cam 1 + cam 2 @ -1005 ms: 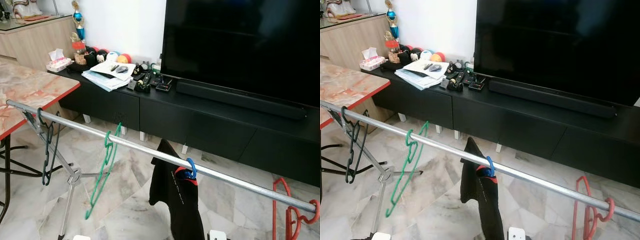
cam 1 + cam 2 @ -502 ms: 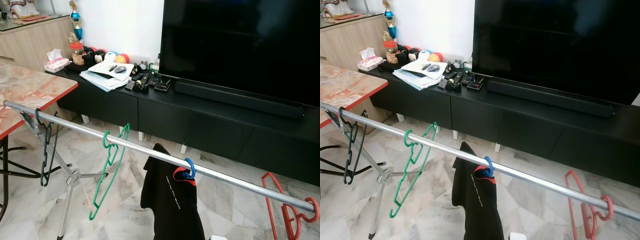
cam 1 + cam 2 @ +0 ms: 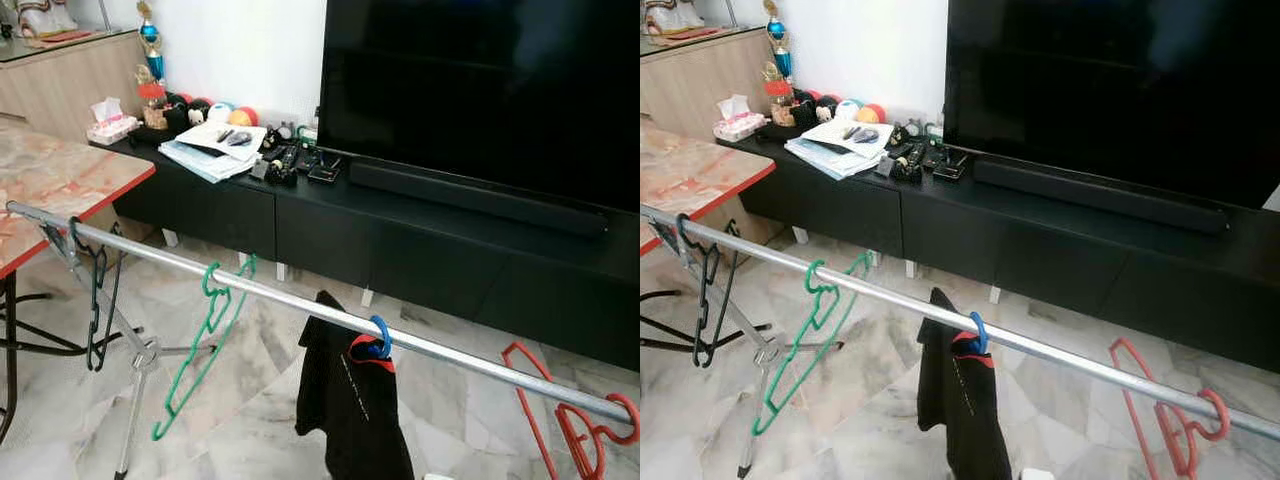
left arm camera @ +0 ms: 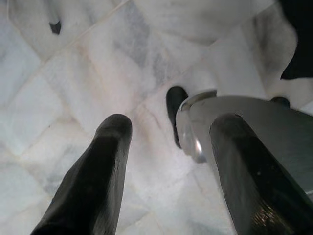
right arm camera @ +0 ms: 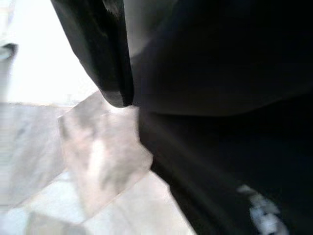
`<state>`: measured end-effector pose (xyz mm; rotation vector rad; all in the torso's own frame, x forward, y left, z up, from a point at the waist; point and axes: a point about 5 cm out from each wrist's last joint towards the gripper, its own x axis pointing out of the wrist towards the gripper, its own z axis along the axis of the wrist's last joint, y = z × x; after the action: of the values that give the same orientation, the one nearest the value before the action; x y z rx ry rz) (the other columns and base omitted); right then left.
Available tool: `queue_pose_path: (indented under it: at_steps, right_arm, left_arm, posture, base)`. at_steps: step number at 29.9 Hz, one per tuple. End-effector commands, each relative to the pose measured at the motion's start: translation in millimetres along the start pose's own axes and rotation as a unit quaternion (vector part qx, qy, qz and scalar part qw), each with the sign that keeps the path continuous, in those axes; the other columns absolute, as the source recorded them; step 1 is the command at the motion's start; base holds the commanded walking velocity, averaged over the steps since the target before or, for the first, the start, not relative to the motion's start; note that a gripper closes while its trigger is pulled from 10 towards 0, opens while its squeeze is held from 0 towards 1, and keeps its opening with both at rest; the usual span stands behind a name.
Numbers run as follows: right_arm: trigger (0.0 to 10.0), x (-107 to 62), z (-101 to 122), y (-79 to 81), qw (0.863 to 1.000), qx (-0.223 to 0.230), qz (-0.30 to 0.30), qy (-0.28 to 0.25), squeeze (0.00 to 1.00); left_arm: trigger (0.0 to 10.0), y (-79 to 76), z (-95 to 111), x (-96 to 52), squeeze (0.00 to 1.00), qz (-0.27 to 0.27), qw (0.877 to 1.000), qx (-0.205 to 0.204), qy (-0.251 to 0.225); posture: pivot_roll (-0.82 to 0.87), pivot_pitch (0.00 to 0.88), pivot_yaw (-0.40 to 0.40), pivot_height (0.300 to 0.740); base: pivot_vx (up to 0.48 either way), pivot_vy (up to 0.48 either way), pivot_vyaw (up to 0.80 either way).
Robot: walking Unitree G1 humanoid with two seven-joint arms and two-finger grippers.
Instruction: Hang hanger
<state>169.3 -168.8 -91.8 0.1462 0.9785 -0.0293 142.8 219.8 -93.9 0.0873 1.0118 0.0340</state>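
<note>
Along the steel rail, from its table end rightwards: a thin black hanger, a green plastic hanger, then the blue hanger hooked on, carrying a limp black shirt, so that job looks done. A red hanger sits at the rail's far end. Below the rail, the left gripper hangs idle over marble floor, fingers spread and empty. The right gripper is pressed near dark fabric, probably the shirt; can't tell its finger state.
</note>
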Motion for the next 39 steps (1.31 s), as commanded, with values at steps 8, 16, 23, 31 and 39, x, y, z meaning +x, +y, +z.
queue_pose_path:
  at_steps: [8,16,23,31,39]
  right_arm:
    - [10.0,1.0,6,-1.4,1.000,0.010,0.000,-0.006,0.00]
    - [10.0,0.8,7,-3.4,1.000,0.008,-0.002,-0.003,0.00]
    - [10.0,0.3,3,-4.6,1.000,0.006,-0.005,0.004,0.00]
    - [10.0,0.1,2,-5.4,1.000,0.014,-0.008,0.005,0.00]
    - [10.0,1.8,9,-2.6,1.000,-0.002,0.001,0.007,0.00]
  left_arm:
    - [10.0,-1.5,-1,1.1,0.00,0.004,1.000,-0.004,0.017]
    - [10.0,1.0,-7,-0.6,0.00,0.006,1.000,-0.005,0.026]
    - [10.0,1.8,-6,-0.5,0.00,0.006,1.000,-0.003,0.025]
    - [10.0,6.6,-5,-0.8,0.00,0.008,1.000,-0.012,0.023]
    - [10.0,6.4,2,1.0,0.00,0.018,0.999,-0.025,0.015]
  posture:
    - [0.10,0.000,-0.026,0.740]
    - [0.10,0.000,-0.024,0.740]
    - [0.10,0.000,-0.022,0.740]
    - [0.11,0.000,-0.029,0.740]
    - [0.13,0.000,-0.056,0.740]
  base:
    - [-0.276,0.000,0.00]
    - [-0.275,0.000,0.00]
    - [-0.157,0.000,0.00]
    - [0.000,0.000,0.00]
    - [0.000,0.000,-0.45]
